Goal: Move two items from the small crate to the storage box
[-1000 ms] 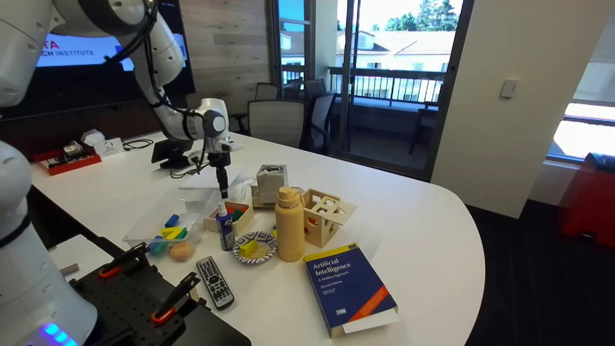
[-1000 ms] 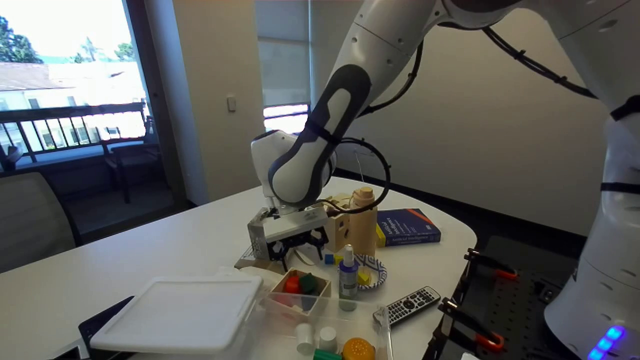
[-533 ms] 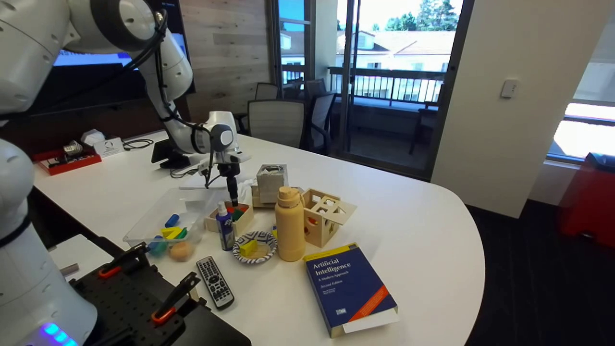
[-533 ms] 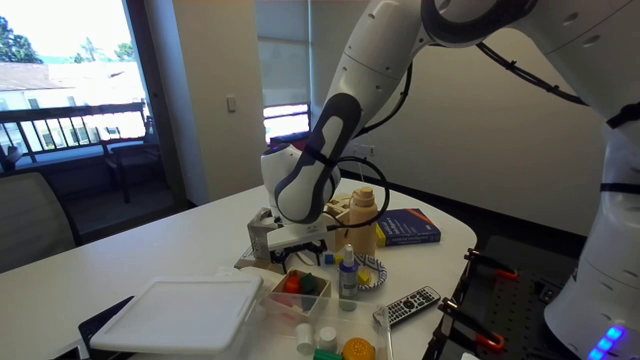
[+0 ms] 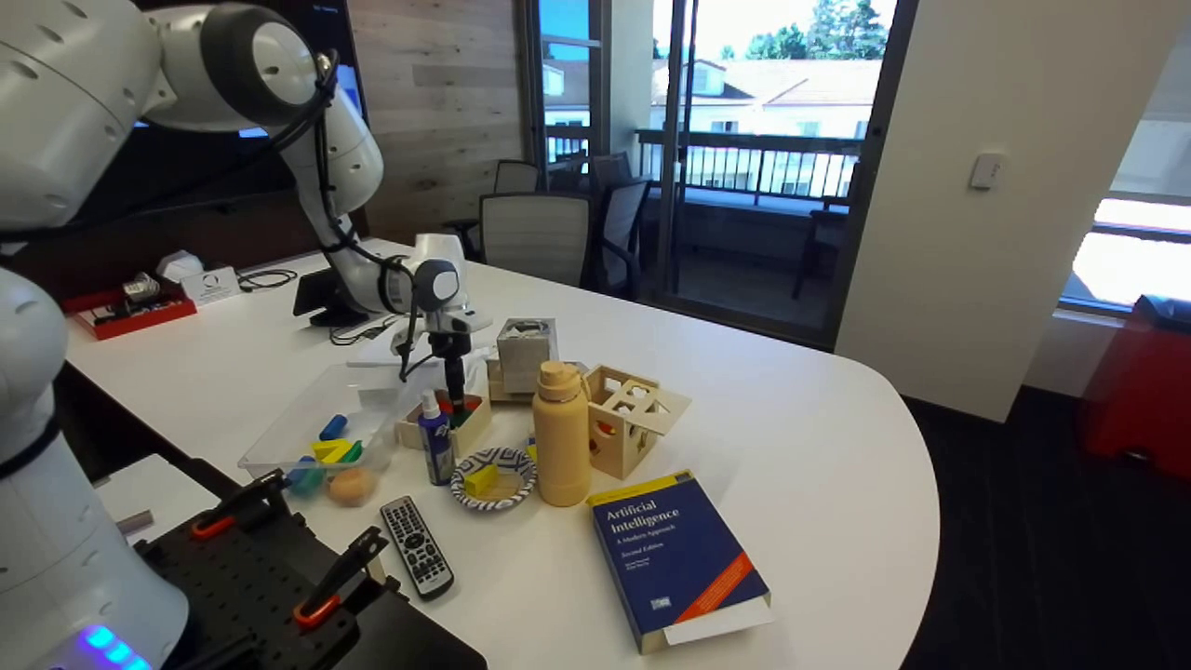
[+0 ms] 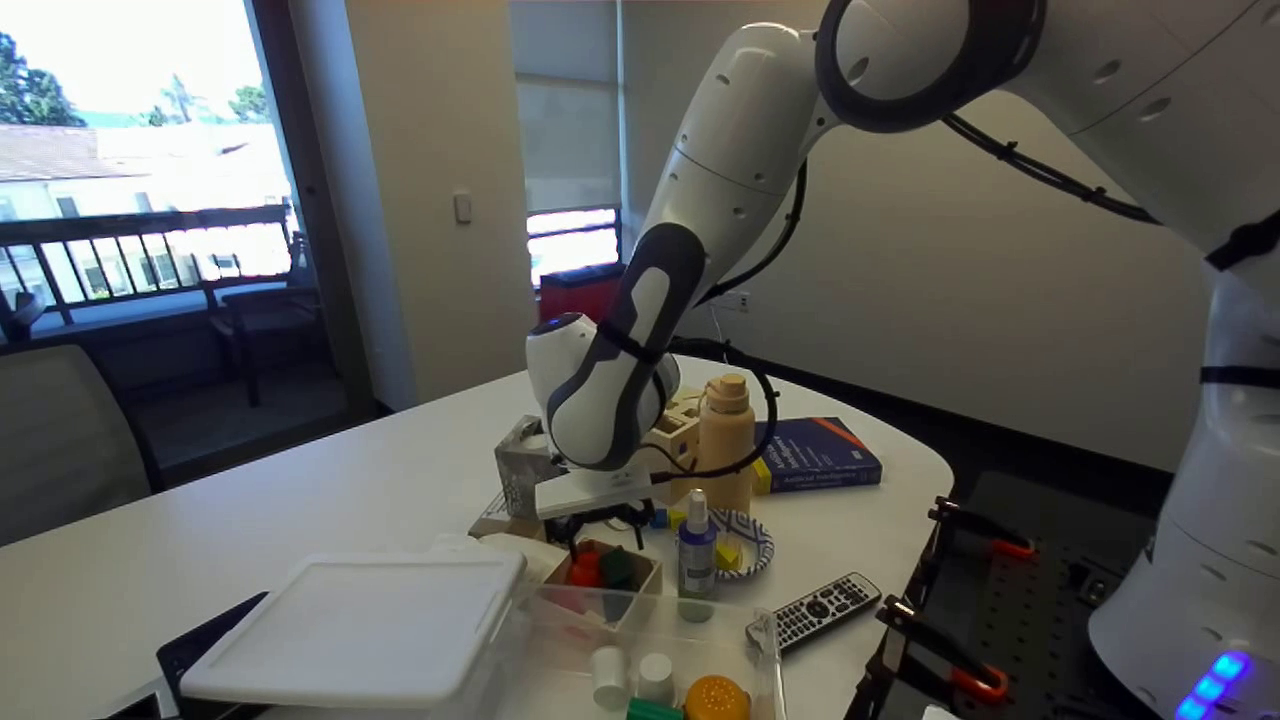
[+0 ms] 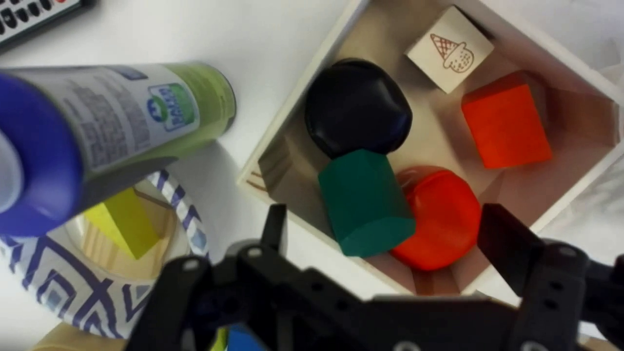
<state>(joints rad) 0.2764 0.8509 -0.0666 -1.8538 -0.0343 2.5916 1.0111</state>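
Note:
The small wooden crate fills much of the wrist view. Inside are a green hexagonal block, a red rounded block, an orange-red cube, a dark rounded piece and a wooden block with an ice-cream drawing. My gripper is open above the crate, the green and red blocks between its fingers. One finger overlaps the crate rim; the other overlaps the red block's edge. The gripper also shows in an exterior view. The clear storage box holds several coloured pieces.
A spray bottle stands beside the crate. A patterned bowl holds a yellow block. A tan bottle, wooden shape box, grey box, remote and book stand or lie around. A white lid lies beside the storage box.
My gripper has come down to the crate, moving down and rightward in one exterior view and down in the other. It stays open. The objects have not moved.

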